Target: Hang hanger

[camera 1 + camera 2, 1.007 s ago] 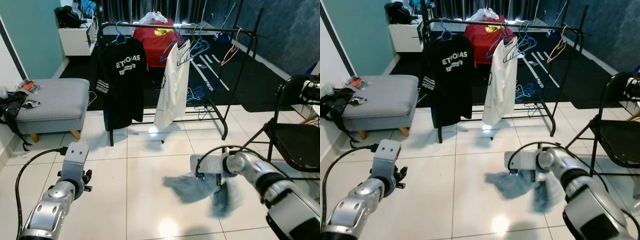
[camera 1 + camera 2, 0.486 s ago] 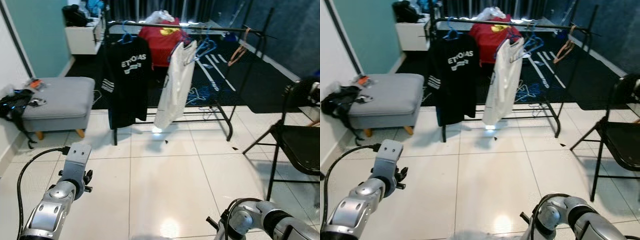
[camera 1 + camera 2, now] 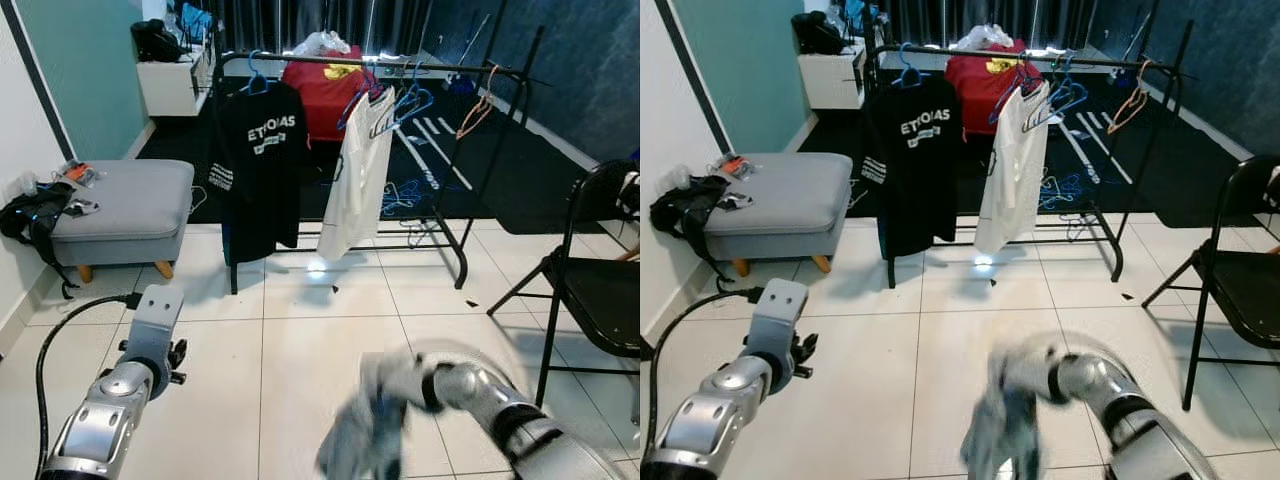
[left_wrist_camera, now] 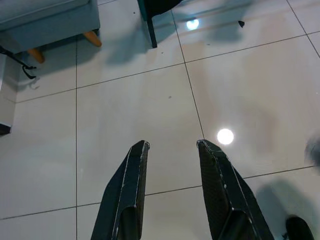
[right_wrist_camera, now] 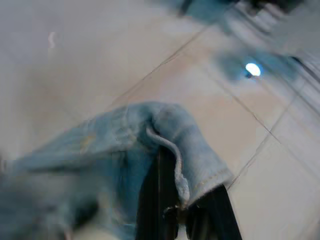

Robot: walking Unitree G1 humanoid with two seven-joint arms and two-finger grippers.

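Observation:
A light blue denim garment point(image 3: 368, 432) hangs blurred low in front of me, with my right gripper point(image 5: 181, 196) shut on it and the cloth point(image 5: 125, 150) draped over its dark fingers. My right arm point(image 3: 470, 386) reaches in from the lower right. The black clothes rack point(image 3: 380, 63) stands ahead. It carries a black printed T-shirt point(image 3: 258, 160), a white shirt point(image 3: 355, 172), blue hangers point(image 3: 408, 100) and an orange hanger point(image 3: 476, 106). My left gripper point(image 4: 172, 146) is open above bare floor tiles, away from the rack.
A grey ottoman point(image 3: 125, 205) sits to the left with a black bag point(image 3: 25, 215) beside it. A black folding chair point(image 3: 598, 290) stands at the right. A white cabinet point(image 3: 172, 85) is at the far left back. White tiled floor lies between me and the rack.
My right arm swung the denim garment from low on the right, down below the view, then up to the lower middle. The camera shifted a little. The left arm stayed put.

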